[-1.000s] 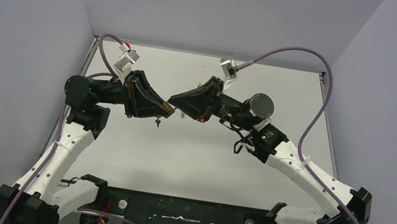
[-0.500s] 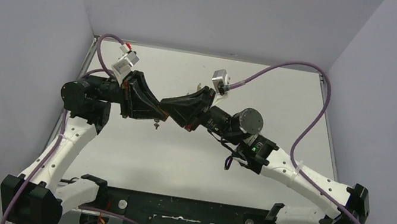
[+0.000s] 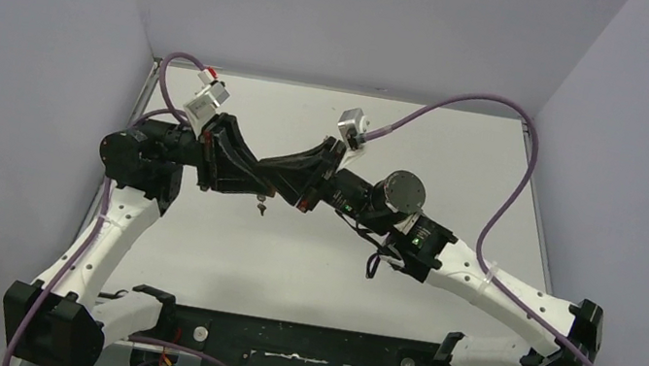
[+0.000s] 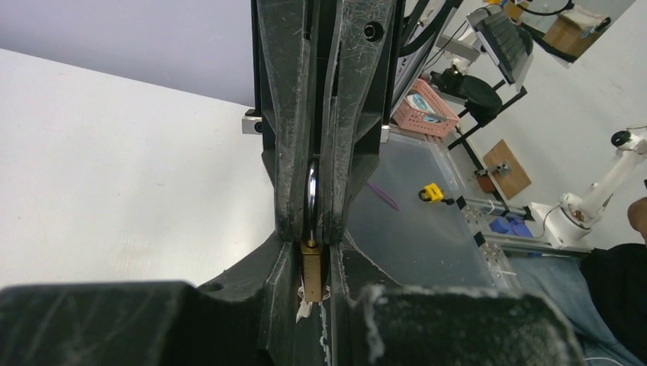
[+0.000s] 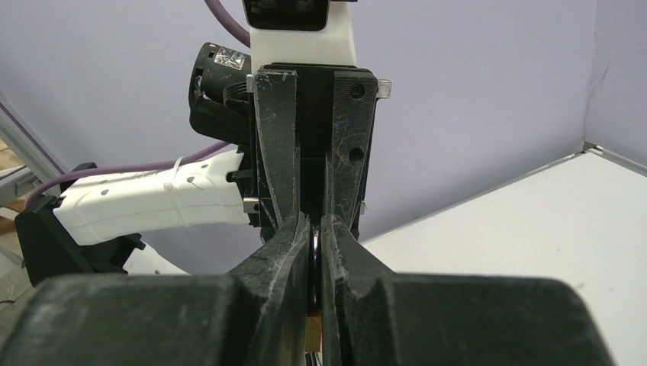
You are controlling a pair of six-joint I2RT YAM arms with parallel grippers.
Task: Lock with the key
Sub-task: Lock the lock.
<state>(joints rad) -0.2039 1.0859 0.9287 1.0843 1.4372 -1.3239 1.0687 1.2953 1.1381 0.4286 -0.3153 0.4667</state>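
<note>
Padlock (image 4: 310, 268) sits mid-air toward tabletop's (image 3: 336, 273) left edge, L gripper (image 4: 311, 301) and R gripper (image 5: 313, 305) both clamped on it. Best keep L rigid, turn R slowly; key hangs below.

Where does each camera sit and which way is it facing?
Top external: above and behind the bases, looking down at the table; left arm and right arm show.
Left wrist: on the left wrist, looking along its own jaws at the right jaws opposite.
Right wrist: on the right wrist, looking along its own jaws back at the left arm.
Shared: both wrist views show the brass padlock where the jaws meet.
</note>
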